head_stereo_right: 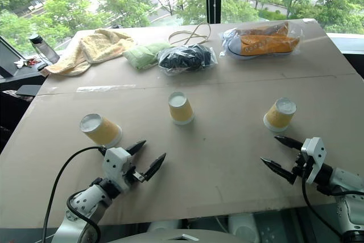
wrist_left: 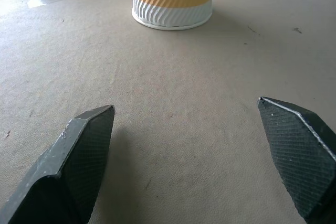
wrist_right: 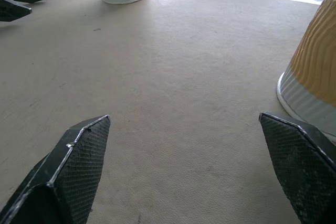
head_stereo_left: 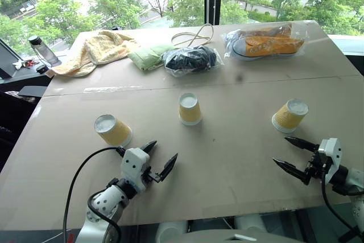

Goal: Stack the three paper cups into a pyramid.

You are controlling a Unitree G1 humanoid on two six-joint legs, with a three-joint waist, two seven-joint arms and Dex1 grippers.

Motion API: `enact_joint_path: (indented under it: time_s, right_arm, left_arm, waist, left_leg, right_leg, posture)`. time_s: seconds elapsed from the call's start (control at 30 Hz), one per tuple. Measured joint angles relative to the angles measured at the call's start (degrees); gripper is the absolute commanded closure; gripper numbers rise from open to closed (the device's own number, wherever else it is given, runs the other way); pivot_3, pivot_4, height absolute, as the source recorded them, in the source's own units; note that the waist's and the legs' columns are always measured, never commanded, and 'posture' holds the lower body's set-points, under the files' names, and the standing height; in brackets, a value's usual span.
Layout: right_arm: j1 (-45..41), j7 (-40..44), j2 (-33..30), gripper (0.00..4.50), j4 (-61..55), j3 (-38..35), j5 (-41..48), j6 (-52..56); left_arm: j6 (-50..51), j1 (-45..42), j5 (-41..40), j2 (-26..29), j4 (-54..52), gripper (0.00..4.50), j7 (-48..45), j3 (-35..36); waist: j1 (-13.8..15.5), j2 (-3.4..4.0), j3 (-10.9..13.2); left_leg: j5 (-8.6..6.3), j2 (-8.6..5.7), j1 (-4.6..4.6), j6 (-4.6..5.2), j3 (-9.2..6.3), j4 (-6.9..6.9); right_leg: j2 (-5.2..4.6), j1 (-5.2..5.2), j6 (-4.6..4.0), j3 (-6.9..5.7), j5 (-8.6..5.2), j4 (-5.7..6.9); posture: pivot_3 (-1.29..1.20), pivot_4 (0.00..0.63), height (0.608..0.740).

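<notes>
Yellow paper cups (head_stereo_left: 190,109) stand apart, upside down, unstacked.

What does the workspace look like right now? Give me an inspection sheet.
Surface: tan table, taped seam across it.
Job's things: three cups, all upside down and apart: left cup, middle cup, right cup; no pyramid yet.
Clutter: along the far edge, towel, green cloth, dark bagged bundle, bagged orange shoes, bottle.
Grippers: left gripper open by left cup; right gripper open by right cup; both empty.
Cables: cord at the far edge; black cable on left arm.
Surroundings: window, trees outside.
</notes>
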Motion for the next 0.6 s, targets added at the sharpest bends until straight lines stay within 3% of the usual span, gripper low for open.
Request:
enact_joint_path:
  time_s: [0.6]
  right_arm:
    - [0.07, -1.14, 0.81, 0.0, -1.46, 1.68, -0.7, -0.07]
  left_arm:
    - [-0.22, 3.93, -7.58, 1.56, -1.61, 0.03, -6.94, 1.56]
  waist:
    - [0.2, -0.1, 0.05]
  left_leg:
    - [0.0, -0.01, -0.03, 0.0, -0.04, 0.01]
  right_leg:
    - [0.03, -0.03, -0.03, -0.04, -0.02, -0.02]
  posture:
    - [0.0, 0.15, 0.74]
